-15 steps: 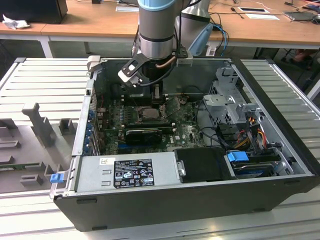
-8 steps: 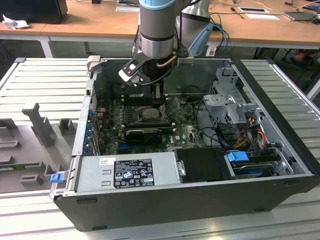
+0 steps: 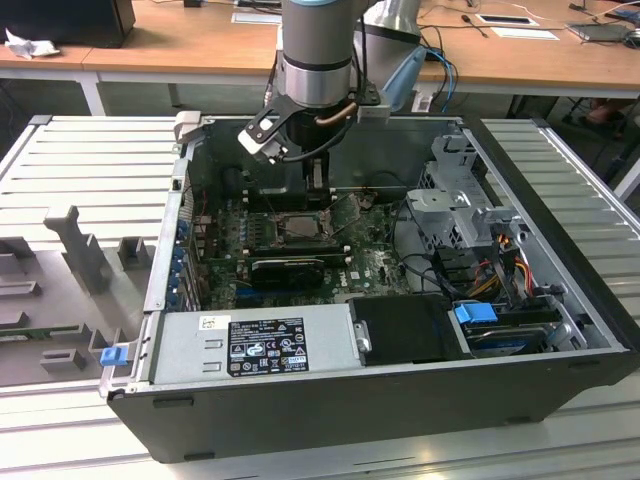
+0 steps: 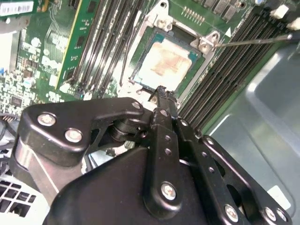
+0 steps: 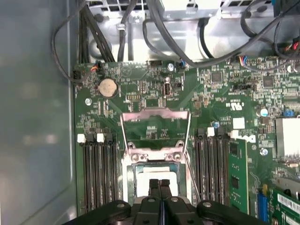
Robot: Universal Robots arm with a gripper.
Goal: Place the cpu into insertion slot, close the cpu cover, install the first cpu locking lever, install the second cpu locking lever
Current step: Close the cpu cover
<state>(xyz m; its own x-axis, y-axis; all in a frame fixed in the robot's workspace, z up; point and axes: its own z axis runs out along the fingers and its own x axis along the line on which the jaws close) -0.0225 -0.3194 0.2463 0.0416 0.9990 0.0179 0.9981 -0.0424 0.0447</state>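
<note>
Pressed together, the black jaws of the gripper (image 5: 159, 183) hang tip-down inside the boxy metal computer case (image 3: 380, 400), above the green motherboard (image 5: 140, 93). The cpu cover (image 5: 155, 112), a thin grey frame, stands flipped open. The flat, pale, square cpu (image 4: 166, 63) lies in the dark-rimmed insertion slot (image 4: 140, 57).

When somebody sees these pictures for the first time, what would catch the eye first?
In both wrist views the black gripper looms in the foreground, fingers shut, its tips right at the pale cpu that lies in the insertion slot. Beyond it, the cpu cover stands flipped open over the green motherboard. In the exterior view the arm reaches down into an open computer case.
</note>
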